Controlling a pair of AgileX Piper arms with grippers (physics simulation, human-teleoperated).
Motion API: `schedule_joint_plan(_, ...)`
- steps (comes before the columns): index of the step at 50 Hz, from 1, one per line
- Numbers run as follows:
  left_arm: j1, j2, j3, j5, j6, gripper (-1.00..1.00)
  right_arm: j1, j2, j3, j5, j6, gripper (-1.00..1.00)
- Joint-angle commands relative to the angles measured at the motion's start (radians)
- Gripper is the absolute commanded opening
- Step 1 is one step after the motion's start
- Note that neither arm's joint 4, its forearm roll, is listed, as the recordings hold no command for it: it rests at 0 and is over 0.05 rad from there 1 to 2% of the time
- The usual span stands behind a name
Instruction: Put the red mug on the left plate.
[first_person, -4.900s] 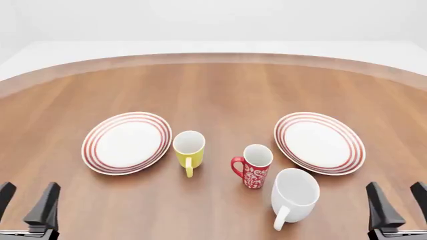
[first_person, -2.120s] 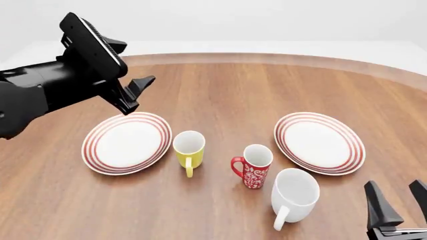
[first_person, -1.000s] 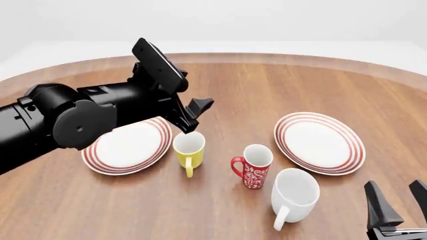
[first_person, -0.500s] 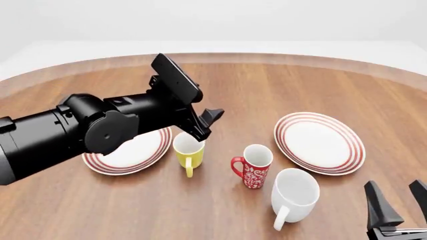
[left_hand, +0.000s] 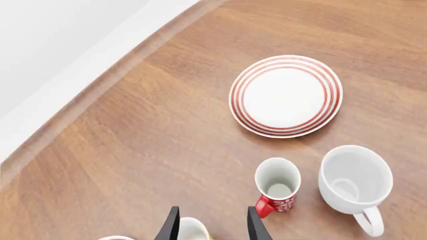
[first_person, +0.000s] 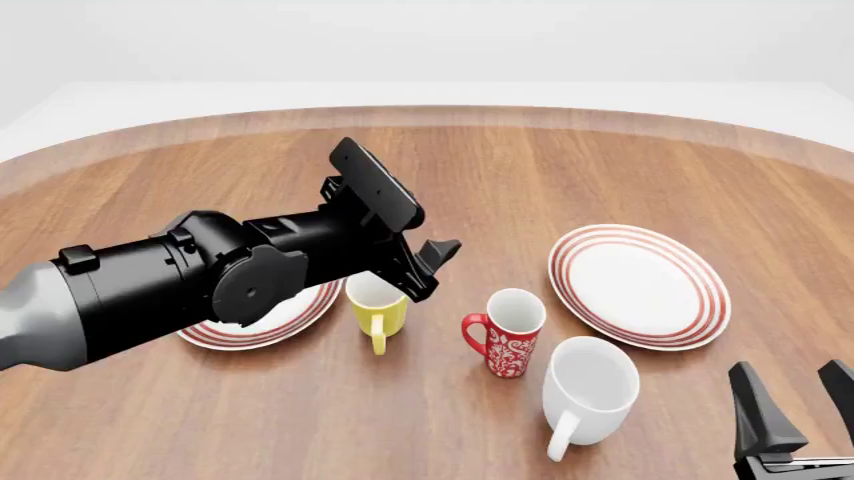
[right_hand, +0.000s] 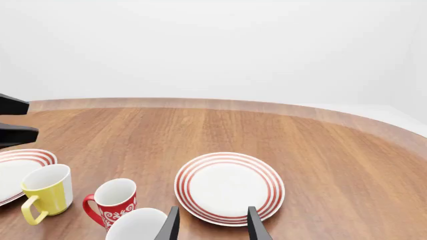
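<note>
Front view: the red mug (first_person: 507, 340) stands upright on the wooden worktop (first_person: 534, 180) near the centre, handle pointing to 9 o'clock, untouched by either arm. At its 9 o'clock, just beside it but apart, stands the yellow mug (first_person: 376, 310), handle toward 6 o'clock; at its 5 o'clock, close by, stands the white mug (first_person: 587, 388), handle also toward 6 o'clock. The right plate (first_person: 641, 285) lies flat at the red mug's 2 o'clock. The left plate (first_person: 260, 318) lies beyond the yellow mug at 9 o'clock and is largely hidden beneath the left arm, only its near rim showing. The left end effector (first_person: 430, 268) hangs above the far rim of the yellow mug, fingers spread apart and holding nothing; in the left wrist view its two fingertips (left_hand: 170, 227) frame the yellow mug's rim, with the red mug just beside one finger. The right end effector (first_person: 801, 410) sits at the lower right edge, at the white mug's 4 o'clock, fingers likewise apart and empty, well clear of all crockery.
</note>
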Motion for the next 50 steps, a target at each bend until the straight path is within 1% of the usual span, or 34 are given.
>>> schedule_joint_plan(1, -0.013, 0.031, 0.012, -0.031, -0.017, 1.0, 0.0, 0.0, 0.0, 0.0, 0.0, 1.0)
schedule_joint_plan(16, -0.015, 0.06, 0.05, -0.076, -0.035, 1.0, 0.0, 0.0, 0.0, 0.0, 0.0, 1.0)
schedule_joint_plan(21, -0.016, 0.079, 0.072, -0.113, -0.055, 1.0, 0.0, 0.0, 0.0, 0.0, 0.0, 1.0)
schedule_joint_plan(33, -0.007, 0.098, 0.099, -0.159, -0.091, 1.0, 0.0, 0.0, 0.0, 0.0, 0.0, 1.0)
schedule_joint_plan(37, -0.015, 0.106, 0.129, -0.196, -0.111, 1.0, 0.0, -0.001, 0.0, 0.0, 0.0, 1.0)
schedule_joint_plan(50, -0.025, 0.126, 0.162, -0.246, -0.136, 1.0, 0.0, 0.0, 0.0, 0.0, 0.0, 1.0)
